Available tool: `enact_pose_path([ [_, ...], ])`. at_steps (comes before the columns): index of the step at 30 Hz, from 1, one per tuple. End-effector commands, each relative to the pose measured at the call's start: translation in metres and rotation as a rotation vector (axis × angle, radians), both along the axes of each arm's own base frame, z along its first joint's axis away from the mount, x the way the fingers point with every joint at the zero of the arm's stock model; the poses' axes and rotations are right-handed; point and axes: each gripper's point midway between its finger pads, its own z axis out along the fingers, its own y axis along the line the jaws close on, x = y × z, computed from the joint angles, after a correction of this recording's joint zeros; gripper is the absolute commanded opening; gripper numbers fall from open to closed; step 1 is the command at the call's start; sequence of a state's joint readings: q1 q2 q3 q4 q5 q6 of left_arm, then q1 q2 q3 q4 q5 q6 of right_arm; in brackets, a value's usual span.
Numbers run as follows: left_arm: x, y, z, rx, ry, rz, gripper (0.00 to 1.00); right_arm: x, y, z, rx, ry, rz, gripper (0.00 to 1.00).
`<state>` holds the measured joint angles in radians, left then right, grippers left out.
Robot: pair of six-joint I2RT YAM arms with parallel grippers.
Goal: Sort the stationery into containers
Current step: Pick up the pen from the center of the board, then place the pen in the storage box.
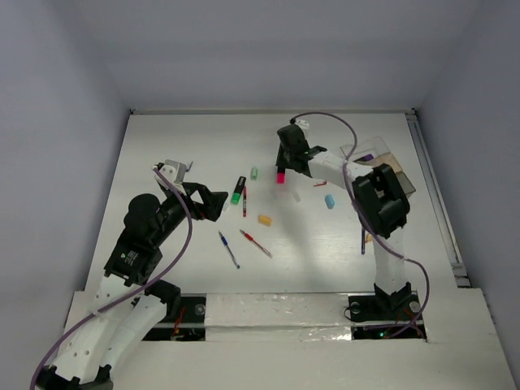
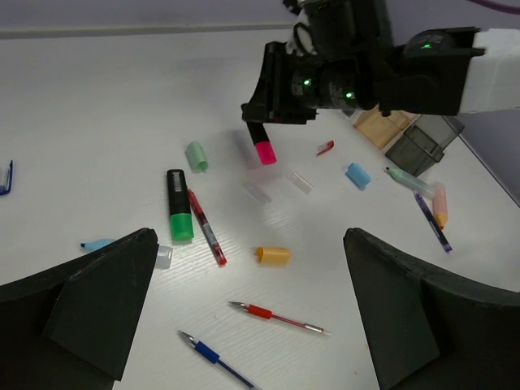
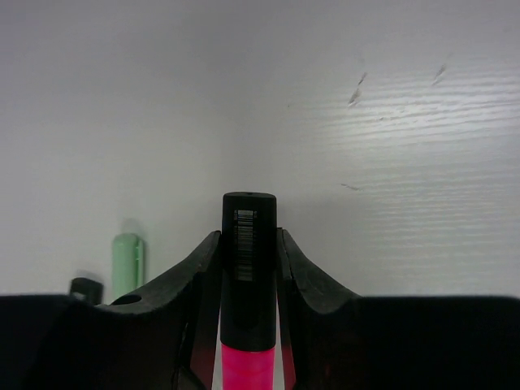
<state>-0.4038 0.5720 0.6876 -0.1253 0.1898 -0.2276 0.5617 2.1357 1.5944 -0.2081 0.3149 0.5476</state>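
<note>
From where I stand, the right gripper (image 1: 282, 168) sits in the upper middle of the top view. It is clamped on a pink highlighter with a black body (image 3: 248, 244), with 2 fingers pressed against the barrel on either side. The highlighter is held roughly level, pink end towards the front. In the left wrist view a soft shadow lies beside its tip, so it looks clear of the white tabletop (image 1: 162, 154), though I can't be sure. In the right wrist view the pink end runs off the bottom edge.

The left gripper (image 1: 218, 204) hovers left of centre in the top view, spread wide with nothing between its jaws. Its 2 dark fingers (image 2: 97, 296) fill the bottom corners of its own camera's view.

Several things lie loose on the tabletop, in the middle of the left wrist view:
- a green highlighter with a black body (image 2: 178, 207), with a dark red pen (image 2: 207, 229) just beside it
- a small green eraser (image 2: 197, 156)
- a small orange eraser (image 2: 272, 255)
- a small blue eraser (image 2: 357, 175)
- a thin red pen with a pale barrel (image 2: 278, 317)
- a thin blue pen (image 2: 213, 356), its tail cut off at the bottom edge

The clear plastic compartment box (image 2: 383, 128) is at the upper right, largely hidden behind the right arm. Only a tan section and a darker one show. I can't tell how many compartments it has or what lies in them.

Lower right of the box, a pale green item, a peach item and a purple pen (image 2: 432, 221) lie close together, too blurred to name properly.
</note>
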Motion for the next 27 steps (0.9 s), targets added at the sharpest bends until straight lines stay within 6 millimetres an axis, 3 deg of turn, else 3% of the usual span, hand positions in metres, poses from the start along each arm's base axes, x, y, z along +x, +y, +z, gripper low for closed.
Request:
enact_pose_path([
  [1,0.000,0.001,0.029,-0.040,-0.071,0.004,0.99,0.033,-0.029,0.125,0.198,-0.305,-0.129,0.24],
  [3,-0.001,0.001,0.029,-0.038,-0.071,0.002,0.99,0.032,-0.059,0.134,0.188,-0.350,-0.197,0.25],
  [4,-0.001,0.000,0.030,-0.040,-0.074,-0.001,0.99,0.033,-0.088,0.152,0.193,-0.388,-0.251,0.25],
  [5,-0.002,0.000,0.030,-0.040,-0.076,-0.002,0.99,0.028,-0.110,0.140,0.166,-0.375,-0.292,0.25],
  [6,-0.002,0.000,0.030,-0.041,-0.077,-0.002,0.99,0.027,-0.128,0.143,0.168,-0.390,-0.323,0.25],
  [7,-0.002,0.000,0.031,-0.043,-0.080,-0.006,0.99,0.024,-0.164,0.145,0.172,-0.402,-0.388,0.25],
  [8,-0.002,0.000,0.031,-0.043,-0.080,-0.007,0.99,0.025,-0.180,0.155,0.177,-0.423,-0.415,0.25],
  [10,-0.002,-0.001,0.031,-0.043,-0.081,-0.010,0.99,0.019,-0.225,0.148,0.166,-0.427,-0.502,0.24],
  [11,-0.002,-0.001,0.031,-0.043,-0.079,-0.012,0.99,0.018,-0.236,0.146,0.165,-0.425,-0.523,0.24],
  [15,-0.002,-0.002,0.030,-0.043,-0.074,-0.015,0.99,0.016,-0.273,0.138,0.114,-0.436,-0.618,0.26],
  [27,0.001,-0.002,0.027,-0.034,-0.066,-0.009,0.99,0.034,-0.297,0.102,0.150,-0.416,-0.776,0.26],
])
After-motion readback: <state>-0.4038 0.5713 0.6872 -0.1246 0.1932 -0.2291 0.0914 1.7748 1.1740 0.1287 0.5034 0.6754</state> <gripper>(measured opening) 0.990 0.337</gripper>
